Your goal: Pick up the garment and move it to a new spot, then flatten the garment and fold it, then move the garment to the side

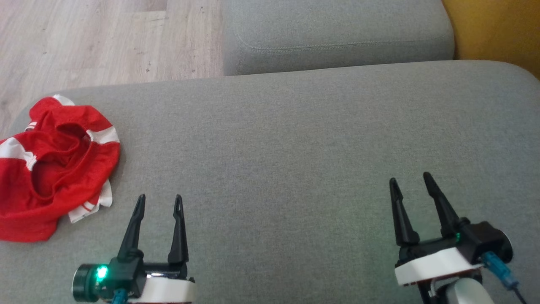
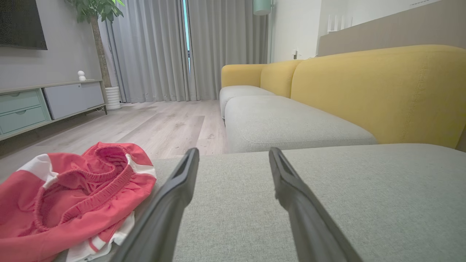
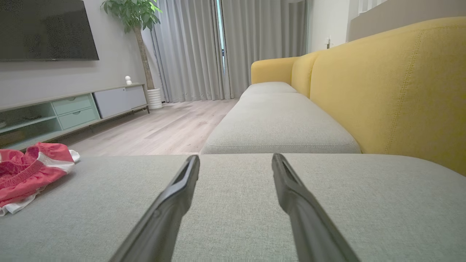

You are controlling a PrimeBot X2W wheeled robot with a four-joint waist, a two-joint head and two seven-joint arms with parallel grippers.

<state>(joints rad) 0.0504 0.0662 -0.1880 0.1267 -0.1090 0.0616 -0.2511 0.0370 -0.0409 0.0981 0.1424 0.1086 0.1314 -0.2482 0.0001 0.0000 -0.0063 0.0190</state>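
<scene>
Our left tool (image 1: 160, 196) is wide open and holds nothing. It hangs low over the near left part of the grey sofa seat (image 1: 295, 139). Our right tool (image 1: 410, 177) is wide open and empty too. It is near us on the right side, well apart from the left one.

The red and white garment (image 1: 59, 169) lies in a crumpled heap at the left edge of the seat. It is just to the left of our left tool and does not touch it.

We think we are at the very first step, and the pick-up has not begun. Next, we think our left tool must swing left, come down on a raised fold of cloth and shut on it. The heap sits close to the edge by the wood floor (image 1: 84, 42), so a push could slide it off.
</scene>
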